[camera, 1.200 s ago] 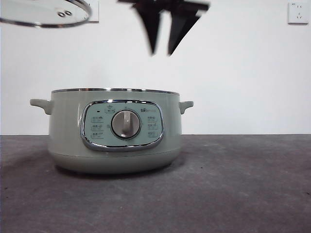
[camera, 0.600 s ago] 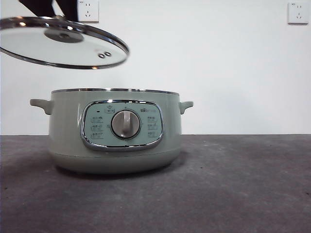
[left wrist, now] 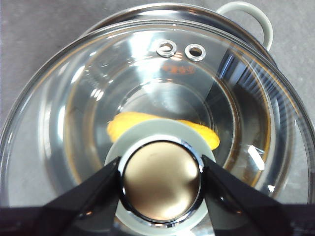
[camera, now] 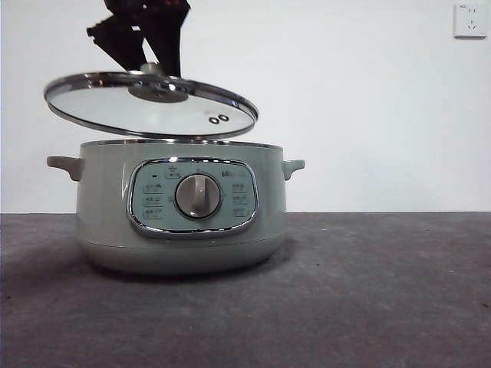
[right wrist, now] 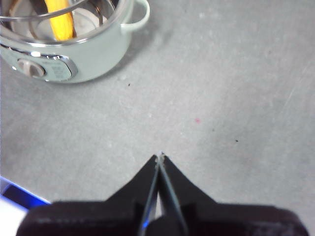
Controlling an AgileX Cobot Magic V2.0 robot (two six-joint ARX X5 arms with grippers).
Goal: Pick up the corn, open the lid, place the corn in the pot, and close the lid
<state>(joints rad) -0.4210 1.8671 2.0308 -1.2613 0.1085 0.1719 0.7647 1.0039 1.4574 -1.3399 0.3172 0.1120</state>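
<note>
The pale green pot (camera: 180, 205) stands on the grey table, its dial facing me. My left gripper (camera: 153, 67) is shut on the knob (left wrist: 161, 181) of the glass lid (camera: 149, 106) and holds it tilted just above the pot's rim, a little to the left of centre. Through the glass in the left wrist view, the yellow corn (left wrist: 123, 125) lies on the pot's floor. The corn (right wrist: 61, 18) and the pot (right wrist: 74, 54) also show in the right wrist view. My right gripper (right wrist: 160, 156) is shut and empty, over bare table away from the pot.
The grey table (camera: 368, 291) stretches in front and to the right of the pot. A white wall with a socket (camera: 469, 19) stands behind. A blue and white edge (right wrist: 15, 196) shows in the right wrist view.
The lid has come in from the upper left and moved down and right, now close above the pot. The right gripper, above the pot one second ago, has left the front view.
</note>
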